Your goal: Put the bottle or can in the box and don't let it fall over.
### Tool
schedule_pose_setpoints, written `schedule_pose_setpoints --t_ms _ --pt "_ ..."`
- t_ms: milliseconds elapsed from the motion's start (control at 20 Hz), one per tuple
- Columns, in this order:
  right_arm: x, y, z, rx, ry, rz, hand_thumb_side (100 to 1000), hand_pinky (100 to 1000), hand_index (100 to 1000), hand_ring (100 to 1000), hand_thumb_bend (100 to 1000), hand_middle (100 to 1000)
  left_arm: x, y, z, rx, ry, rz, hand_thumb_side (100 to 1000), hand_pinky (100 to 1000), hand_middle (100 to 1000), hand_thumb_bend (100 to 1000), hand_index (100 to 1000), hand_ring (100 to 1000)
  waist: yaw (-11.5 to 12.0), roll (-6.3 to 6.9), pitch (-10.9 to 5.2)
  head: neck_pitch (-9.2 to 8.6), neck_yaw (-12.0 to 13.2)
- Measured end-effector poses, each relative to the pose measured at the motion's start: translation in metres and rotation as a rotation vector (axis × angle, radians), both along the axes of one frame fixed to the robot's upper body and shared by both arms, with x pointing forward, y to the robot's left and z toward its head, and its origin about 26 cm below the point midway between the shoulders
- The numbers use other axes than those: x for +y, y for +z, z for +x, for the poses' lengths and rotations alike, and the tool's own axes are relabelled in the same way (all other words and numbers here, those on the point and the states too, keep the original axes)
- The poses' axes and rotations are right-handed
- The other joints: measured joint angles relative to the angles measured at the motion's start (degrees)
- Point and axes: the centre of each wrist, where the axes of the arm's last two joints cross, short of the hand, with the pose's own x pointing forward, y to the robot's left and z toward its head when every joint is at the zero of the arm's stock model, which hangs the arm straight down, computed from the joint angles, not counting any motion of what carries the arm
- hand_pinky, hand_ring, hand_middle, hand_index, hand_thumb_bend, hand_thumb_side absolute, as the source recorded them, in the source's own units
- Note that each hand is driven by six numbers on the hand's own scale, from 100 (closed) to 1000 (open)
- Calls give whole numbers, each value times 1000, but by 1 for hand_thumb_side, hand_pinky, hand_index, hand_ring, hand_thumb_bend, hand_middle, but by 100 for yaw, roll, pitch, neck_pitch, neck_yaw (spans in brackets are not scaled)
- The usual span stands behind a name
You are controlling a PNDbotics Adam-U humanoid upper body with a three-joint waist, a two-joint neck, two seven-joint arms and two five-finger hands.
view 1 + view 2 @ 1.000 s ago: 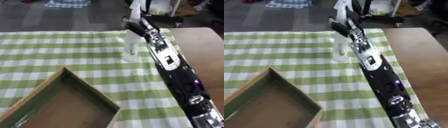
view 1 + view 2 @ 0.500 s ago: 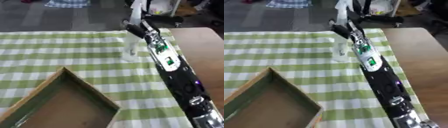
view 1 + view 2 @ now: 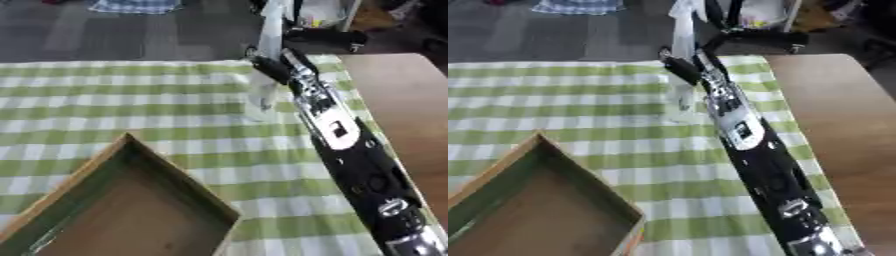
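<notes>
A clear plastic bottle (image 3: 260, 100) stands upright on the green checked cloth (image 3: 131, 100) at the far middle of the table. My right arm runs from the lower right corner up to it. My right hand (image 3: 269, 69) is at the bottle's middle, its dark fingers spread open round it from the right side. The bottle's base still seems to rest on the cloth. An open wooden box (image 3: 114, 210) sits at the lower left, empty, with its nearest corner well to the left of and below the bottle. My left hand shows in no view.
Bare wooden tabletop (image 3: 402, 105) lies to the right of the cloth. Beyond the far edge are dark floor and a black wheeled base (image 3: 754, 37).
My right hand has moved slightly lower along the bottle's middle. The bottle and the box stand where they were.
</notes>
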Motion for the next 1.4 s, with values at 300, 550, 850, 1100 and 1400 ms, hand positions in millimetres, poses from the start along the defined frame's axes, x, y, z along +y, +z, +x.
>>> schedule_pose_setpoints --t_ms 300,550,850,1100,1400 --pt "0 -7 0 16 3 -2 634 966 1000 1000 100 1000 -1 -1 0 0 -2 -6 866 1000 824 177 800 662 6 0 1 -1 13" --pt "-1 -13 1 31 2 1 615 966 1000 1000 100 1000 -1 -1 0 0 -5 -5 864 1000 824 179 800 663 8 2 1 -43 14" --pt "-2 -22 1 52 0 -1 612 965 1000 1000 100 1000 -1 -1 0 -1 -6 -4 864 1000 825 176 800 663 -2 6 1 -50 14" --pt "-2 -26 1 63 5 2 607 964 1000 1000 100 1000 -1 -1 0 0 -8 -4 864 1000 825 176 800 664 -2 16 1 -70 14" --pt "-2 -30 2 73 10 10 557 962 1000 1000 100 1000 -1 -1 0 0 -9 -3 864 1000 826 176 800 664 -2 20 1 -87 14"
